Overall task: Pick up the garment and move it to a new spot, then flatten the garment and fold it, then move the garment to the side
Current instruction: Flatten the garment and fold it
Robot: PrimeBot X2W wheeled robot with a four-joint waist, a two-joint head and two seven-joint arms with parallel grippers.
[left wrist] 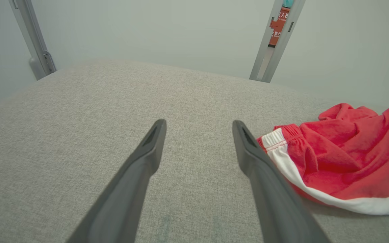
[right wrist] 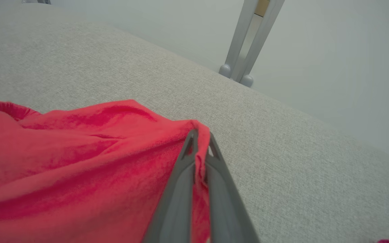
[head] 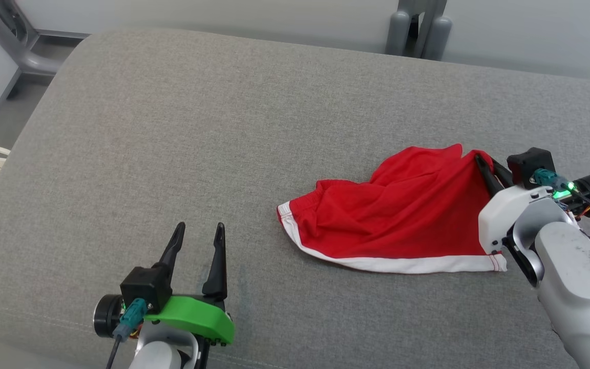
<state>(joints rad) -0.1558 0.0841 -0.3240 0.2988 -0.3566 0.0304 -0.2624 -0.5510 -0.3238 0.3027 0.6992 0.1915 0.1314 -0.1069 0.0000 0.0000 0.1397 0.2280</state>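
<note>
Right gripper (right wrist: 201,136) nipped tight on a raised fold at the far right corner of the red garment (head: 397,215), white-trimmed, lying crumpled on the grey cushion (head: 172,128). Left gripper (head: 200,228) gaping wide, well apart to the garment's left, holding nothing.

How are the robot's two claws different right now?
The left gripper is open, fingers spread, holding nothing; the right gripper is shut, pinching an edge of the red garment. The left gripper sits over the bare grey cushion, apart from the garment; the right gripper is at the garment's corner. The left gripper has a green base; the right gripper has a white base. Both have two long dark fingers.
</note>
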